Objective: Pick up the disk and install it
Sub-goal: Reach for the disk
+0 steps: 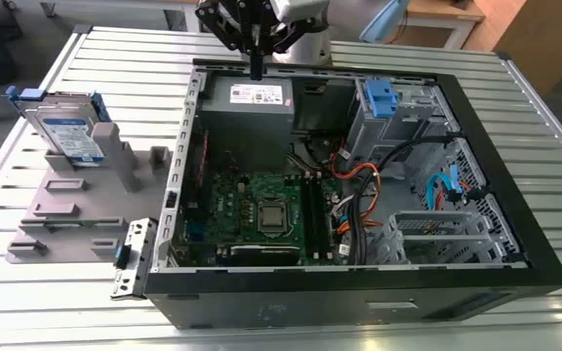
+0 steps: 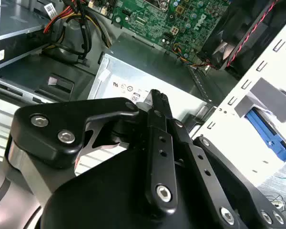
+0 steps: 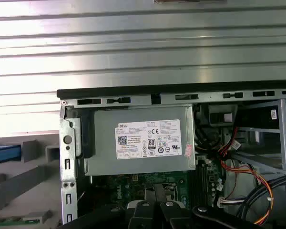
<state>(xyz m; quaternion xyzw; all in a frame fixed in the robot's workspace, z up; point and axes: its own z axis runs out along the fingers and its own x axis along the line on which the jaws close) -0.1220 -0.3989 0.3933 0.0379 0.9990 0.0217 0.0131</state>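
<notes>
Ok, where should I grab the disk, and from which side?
Probably the upper part, from straight above, closing on its two broad faces. The disk stands on edge in the grey holder, lower end sunk in a slot, top free; blue rails run along its edges.

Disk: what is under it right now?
The disk stands upright in the grey fixture, outside the case. Its lower edge is hidden by the fixture's blocks. The gripper hangs over the power supply.

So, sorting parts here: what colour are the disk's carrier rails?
Blue; exterior view shows the disk best.
</notes>
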